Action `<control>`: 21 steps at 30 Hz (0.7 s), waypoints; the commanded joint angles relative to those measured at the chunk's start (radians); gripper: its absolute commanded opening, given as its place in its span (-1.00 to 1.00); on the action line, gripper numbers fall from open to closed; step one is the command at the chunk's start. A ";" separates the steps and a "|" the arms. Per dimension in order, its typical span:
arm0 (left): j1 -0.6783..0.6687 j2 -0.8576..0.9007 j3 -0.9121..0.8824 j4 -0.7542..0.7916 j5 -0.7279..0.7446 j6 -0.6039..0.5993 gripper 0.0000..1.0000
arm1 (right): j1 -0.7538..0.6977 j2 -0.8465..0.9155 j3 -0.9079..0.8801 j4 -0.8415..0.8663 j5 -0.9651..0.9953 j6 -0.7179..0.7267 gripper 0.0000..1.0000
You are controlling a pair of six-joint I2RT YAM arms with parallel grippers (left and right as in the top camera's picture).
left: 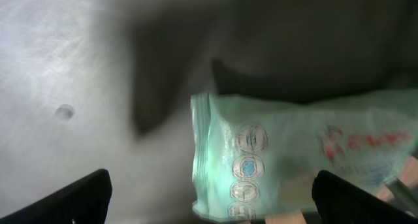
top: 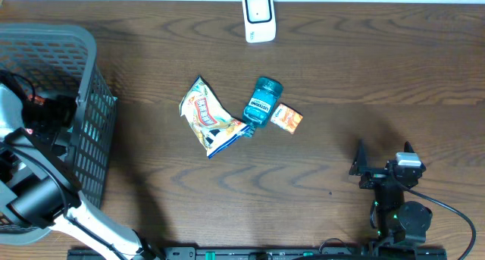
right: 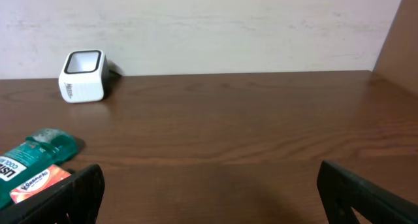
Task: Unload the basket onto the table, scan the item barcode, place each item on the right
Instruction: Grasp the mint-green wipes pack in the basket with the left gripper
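**Grippers wide apart, no item in hand**

Dark fingers of the left gripper (left: 212,201) stood wide apart over a pale green film packet (left: 287,152), soft and glossy, inside the grey lattice basket (top: 98,131); that view was blurred. The right gripper (right: 210,178) was equally spread and empty, raised well over the wood-grain counter (right: 261,132). Mid-counter lay a crinkled foil snack bag (top: 206,116), a rounded blue plastic bottle (top: 261,101) and, just beside it, a small flat orange packet (top: 286,118). The boxy white scanner (top: 258,16) stood at the far edge, well apart. The pick-up step seemed in hand: next, close on one item, then turn its barcode toward the scanner's window.
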State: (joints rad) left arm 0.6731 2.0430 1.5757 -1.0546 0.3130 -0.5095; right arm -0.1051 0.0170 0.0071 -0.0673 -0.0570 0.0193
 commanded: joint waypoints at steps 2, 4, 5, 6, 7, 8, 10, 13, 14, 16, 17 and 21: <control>-0.013 0.005 -0.050 0.036 0.012 0.027 0.96 | 0.008 -0.003 -0.002 -0.003 -0.005 0.013 0.98; -0.019 0.005 -0.075 0.055 0.012 0.027 0.96 | 0.008 -0.003 -0.002 -0.003 -0.005 0.013 0.99; -0.023 0.005 -0.089 0.067 0.012 0.027 0.96 | 0.008 -0.003 -0.002 -0.003 -0.005 0.014 0.99; -0.026 0.005 -0.103 0.081 0.012 0.027 0.96 | 0.008 -0.003 -0.002 -0.003 -0.005 0.013 0.99; -0.030 0.005 -0.118 0.098 0.012 0.027 0.96 | 0.008 -0.003 -0.002 -0.003 -0.005 0.013 0.99; -0.035 0.005 -0.134 0.117 0.012 0.027 0.96 | 0.008 -0.003 -0.002 -0.003 -0.005 0.013 0.99; -0.043 0.005 -0.170 0.161 0.012 0.027 0.99 | 0.008 -0.003 -0.002 -0.003 -0.005 0.013 0.98; -0.056 0.005 -0.221 0.218 0.012 0.027 0.36 | 0.008 -0.003 -0.002 -0.003 -0.005 0.013 0.99; -0.060 0.005 -0.237 0.231 0.012 0.027 0.07 | 0.008 -0.003 -0.002 -0.003 -0.005 0.013 0.98; -0.068 0.005 -0.260 0.245 0.012 0.031 -0.59 | 0.008 -0.003 -0.002 -0.003 -0.005 0.013 0.98; -0.070 0.005 -0.265 0.246 0.012 0.031 -0.85 | 0.008 -0.003 -0.002 -0.003 -0.005 0.013 0.98; -0.065 -0.016 -0.264 0.245 0.012 0.031 -0.85 | 0.008 -0.003 -0.002 -0.003 -0.005 0.013 0.99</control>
State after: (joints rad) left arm 0.6170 1.9720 1.3781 -0.7837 0.3733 -0.4896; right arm -0.1051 0.0170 0.0071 -0.0673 -0.0566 0.0193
